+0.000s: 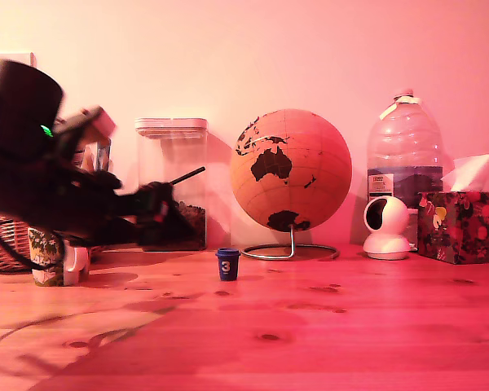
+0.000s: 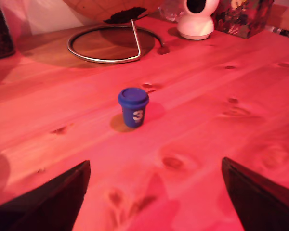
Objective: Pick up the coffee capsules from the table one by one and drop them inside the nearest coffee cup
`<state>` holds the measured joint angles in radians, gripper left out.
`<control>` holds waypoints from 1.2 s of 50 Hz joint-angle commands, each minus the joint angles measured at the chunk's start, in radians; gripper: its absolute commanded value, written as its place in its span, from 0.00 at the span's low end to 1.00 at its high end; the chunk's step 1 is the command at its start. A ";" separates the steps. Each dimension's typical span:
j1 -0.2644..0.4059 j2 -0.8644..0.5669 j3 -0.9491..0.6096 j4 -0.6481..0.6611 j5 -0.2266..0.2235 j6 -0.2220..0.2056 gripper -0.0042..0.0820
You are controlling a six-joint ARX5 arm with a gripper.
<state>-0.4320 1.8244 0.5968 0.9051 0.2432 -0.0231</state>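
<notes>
A small dark blue coffee capsule [image 1: 227, 263] [image 2: 133, 107] with a white "3" stands upright on the wooden table [image 1: 334, 326] [image 2: 207, 130], in front of the globe. My gripper [image 1: 163, 212] [image 2: 155, 166] hangs above the table to the exterior view's left of the capsule, blurred there. In the wrist view its two dark fingertips [image 2: 58, 197] sit wide apart in the lower corners with nothing between them, so it is open, and the capsule lies ahead of them. The coffee cup [image 1: 55, 259], with a leafy print and a white handle, stands at the exterior view's far left, partly behind the arm.
A wicker basket [image 1: 2, 243] sits behind the cup. Along the back wall stand a clear storage jar [image 1: 173, 175], a globe [image 1: 291, 169] on a metal ring stand [image 2: 108, 45], a white camera [image 1: 386, 226] [image 2: 196, 19], a water bottle [image 1: 404, 151] and a floral tissue box [image 1: 461, 224].
</notes>
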 commanded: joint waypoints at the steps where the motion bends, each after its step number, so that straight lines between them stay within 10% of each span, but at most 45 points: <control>1: -0.004 0.041 0.019 0.009 0.004 0.043 0.97; 60: 0.000 0.333 0.402 -0.188 0.093 0.103 0.97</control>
<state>-0.4320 2.1197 0.9852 0.7315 0.3256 0.0723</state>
